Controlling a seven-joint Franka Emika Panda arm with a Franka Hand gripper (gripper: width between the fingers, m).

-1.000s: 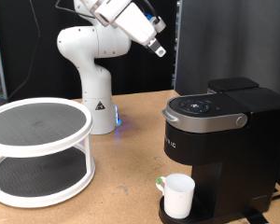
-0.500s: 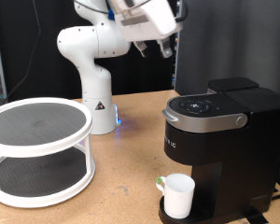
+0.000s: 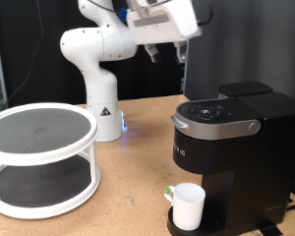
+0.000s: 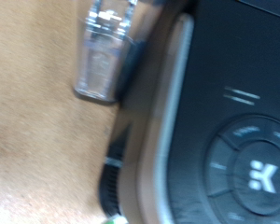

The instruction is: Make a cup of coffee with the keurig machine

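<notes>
White cup (image 3: 188, 206) standing on the drip tray under the keurig machine (image 3: 234, 147) (lid down, button panel (image 4: 257, 170) close in the wrist view). Gripper (image 3: 167, 54) well above both, empty, fingers apart.

White cup (image 3: 188, 206) under black keurig machine (image 3: 236, 147)

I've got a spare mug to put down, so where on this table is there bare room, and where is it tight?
Bare wood lies between the white two-tier stand and the keurig machine, in front of the robot base. It is crowded at the machine's drip tray, where the cup sits. The gripper hangs above the machine.
</notes>
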